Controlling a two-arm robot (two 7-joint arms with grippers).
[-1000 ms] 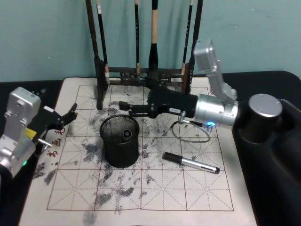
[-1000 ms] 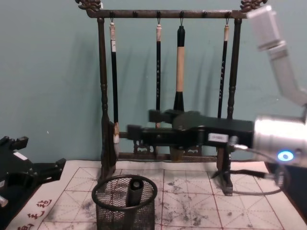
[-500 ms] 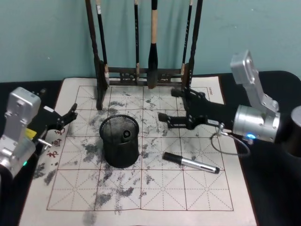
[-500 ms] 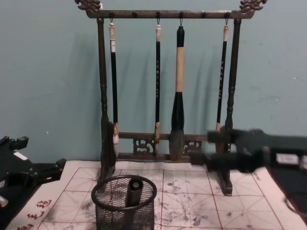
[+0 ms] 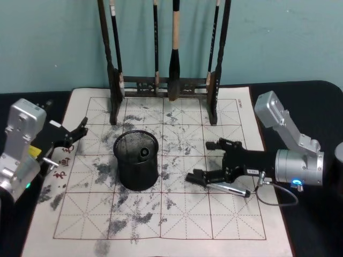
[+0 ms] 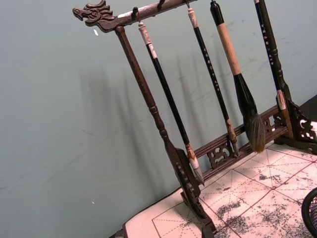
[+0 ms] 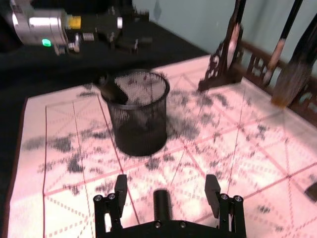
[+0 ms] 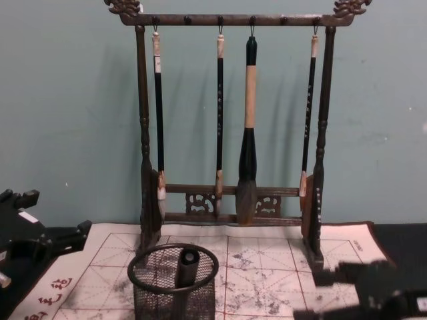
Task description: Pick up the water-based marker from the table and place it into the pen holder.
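The water-based marker (image 5: 229, 188), black cap and silver barrel, lies on the mat to the right of the pen holder (image 5: 136, 161). My right gripper (image 5: 208, 159) hangs open low over it, the nearer finger crossing its cap. In the right wrist view the right gripper (image 7: 166, 181) is spread wide, with the pen holder (image 7: 140, 111) beyond it. The chest view has the pen holder (image 8: 173, 283) at the bottom, left of centre, and the right gripper (image 8: 325, 293) at the bottom right. A dark pen (image 5: 144, 152) stands inside the holder. My left gripper (image 5: 72, 134) is parked open at the mat's left edge.
The tall wooden brush rack (image 5: 161, 83) with hanging brushes stands at the back of the ink-stained grid mat (image 5: 150, 225). Black cloth covers the table on both sides of the mat. A grey cable (image 5: 276, 195) loops near the right wrist.
My right arm has swung away from above the pen holder, rightward and down toward the front, and now hovers over the lying marker, still open. The left arm has not moved.
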